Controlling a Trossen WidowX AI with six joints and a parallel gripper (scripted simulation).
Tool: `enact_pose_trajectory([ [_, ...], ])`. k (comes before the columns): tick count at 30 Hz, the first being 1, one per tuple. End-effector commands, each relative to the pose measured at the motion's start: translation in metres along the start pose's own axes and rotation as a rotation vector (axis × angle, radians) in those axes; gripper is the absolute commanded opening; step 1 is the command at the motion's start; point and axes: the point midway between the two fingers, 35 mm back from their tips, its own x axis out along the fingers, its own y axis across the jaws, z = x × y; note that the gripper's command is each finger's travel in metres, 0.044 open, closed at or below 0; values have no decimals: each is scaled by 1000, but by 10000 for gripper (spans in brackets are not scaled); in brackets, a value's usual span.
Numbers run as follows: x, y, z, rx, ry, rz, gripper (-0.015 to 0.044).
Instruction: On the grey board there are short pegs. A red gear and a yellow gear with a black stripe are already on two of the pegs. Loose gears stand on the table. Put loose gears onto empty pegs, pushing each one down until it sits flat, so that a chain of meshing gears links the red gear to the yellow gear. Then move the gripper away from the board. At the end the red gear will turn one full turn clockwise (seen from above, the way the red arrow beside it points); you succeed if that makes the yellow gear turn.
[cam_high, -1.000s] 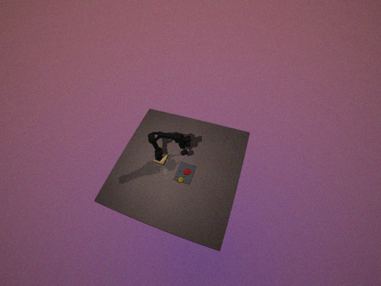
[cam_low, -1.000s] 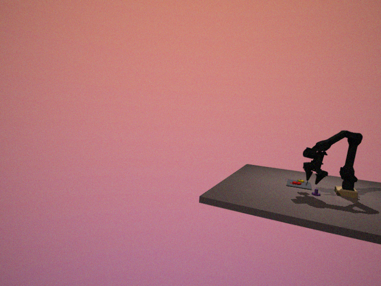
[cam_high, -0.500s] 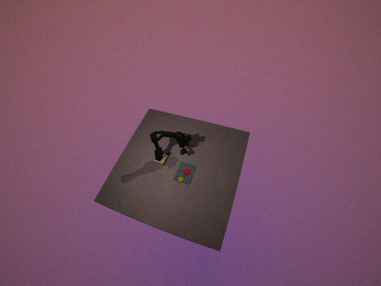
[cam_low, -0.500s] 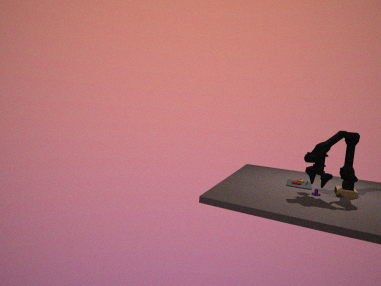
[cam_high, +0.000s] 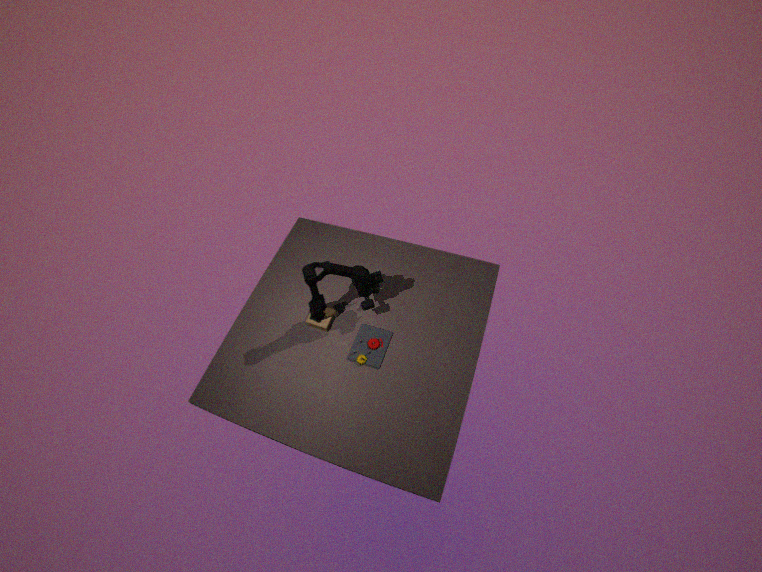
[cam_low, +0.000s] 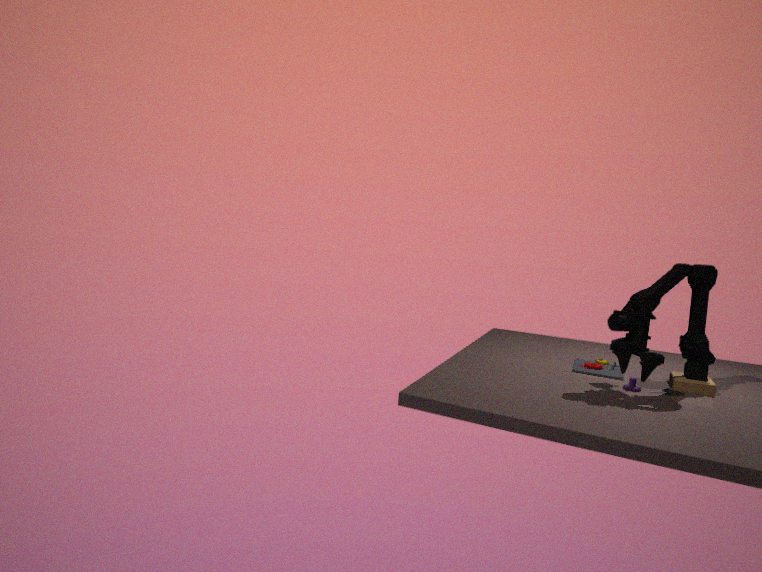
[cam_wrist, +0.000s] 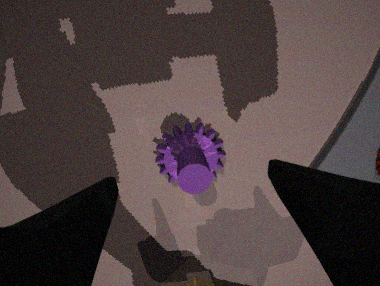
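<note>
A purple gear with a round upright knob stands on the table beside the grey board. My gripper is open and empty above it; in the wrist view the gear lies between and slightly beyond the two fingertips. The red gear sits on the board, only its edge showing in the wrist view. The yellow gear sits near the board's edge. Small dark pegs show on the board, too small to tell apart well.
The arm's wooden base stands on the table to one side of the board. The board's edge shows at the right of the wrist view, near the right finger. The arm's shadow falls around the purple gear.
</note>
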Motion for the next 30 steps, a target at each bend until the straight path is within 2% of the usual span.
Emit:
enact_pose_trajectory([
  [1,10,0,-3,5,11,-3,440],
  [14,15,0,-3,5,11,-3,440],
  [28,15,0,-3,5,11,-3,72],
  [30,15,0,-3,5,11,-3,59],
])
